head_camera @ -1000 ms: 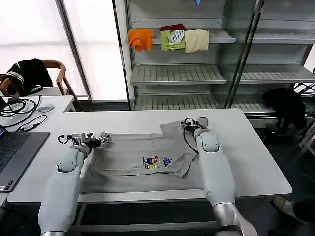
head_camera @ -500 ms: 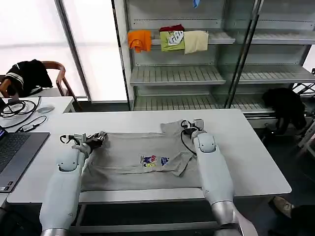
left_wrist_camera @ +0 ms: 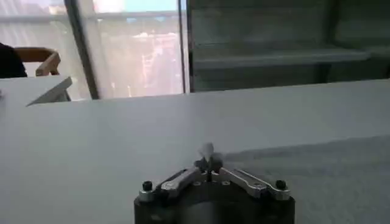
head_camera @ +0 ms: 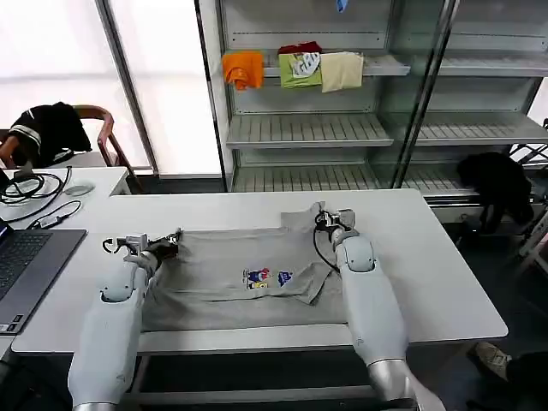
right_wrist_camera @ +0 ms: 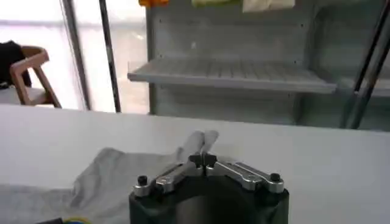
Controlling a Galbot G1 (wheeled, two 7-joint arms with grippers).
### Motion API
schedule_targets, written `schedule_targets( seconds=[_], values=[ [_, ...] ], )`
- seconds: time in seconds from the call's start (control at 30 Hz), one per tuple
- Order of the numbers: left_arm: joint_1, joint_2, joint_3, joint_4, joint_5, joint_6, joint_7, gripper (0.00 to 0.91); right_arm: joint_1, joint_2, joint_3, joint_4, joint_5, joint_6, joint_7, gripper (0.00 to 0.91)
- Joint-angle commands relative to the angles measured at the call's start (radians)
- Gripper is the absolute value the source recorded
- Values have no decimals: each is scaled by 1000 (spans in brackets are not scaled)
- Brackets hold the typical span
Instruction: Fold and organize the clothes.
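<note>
A light grey shirt (head_camera: 244, 274) lies spread on the white worktop (head_camera: 445, 282), its small multicolour chest print (head_camera: 265, 277) too small to read. The left claw (head_camera: 163, 242) pinches one far corner, the right claw (head_camera: 324, 216) the other, both closed on the cloth.

The right gripper (right_wrist_camera: 206, 159) pinches a raised fold of the light grey soft cotton shirt (right_wrist_camera: 131, 176), which spreads over the white tabletop (right_wrist_camera: 317, 164). Behind stand grey metal slatted shelves (right_wrist_camera: 231, 72) and a wooden chair (right_wrist_camera: 30, 76).
</note>
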Motion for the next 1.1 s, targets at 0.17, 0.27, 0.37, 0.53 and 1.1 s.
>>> schedule_targets(
  seconds=[0.17,0.27,0.37,0.53,1.1],
  values=[
    [65,22,-16,-149,-186,-58,-51,0,-167,29,-52,294,111,-23,26,0],
    [110,35,-27,-209,-222,-54,-52,0,-224,11,-53,374,160,-62,30,0],
    [162,48,-41,-270,-258,-38,-48,0,-288,-22,-52,514,208,-107,31,0],
    [247,69,-78,-354,-321,-16,-29,0,-438,-60,-48,699,247,-167,36,0],
    [484,95,-144,-482,-381,-27,73,0,-697,-92,21,894,241,-196,26,0]
  ],
)
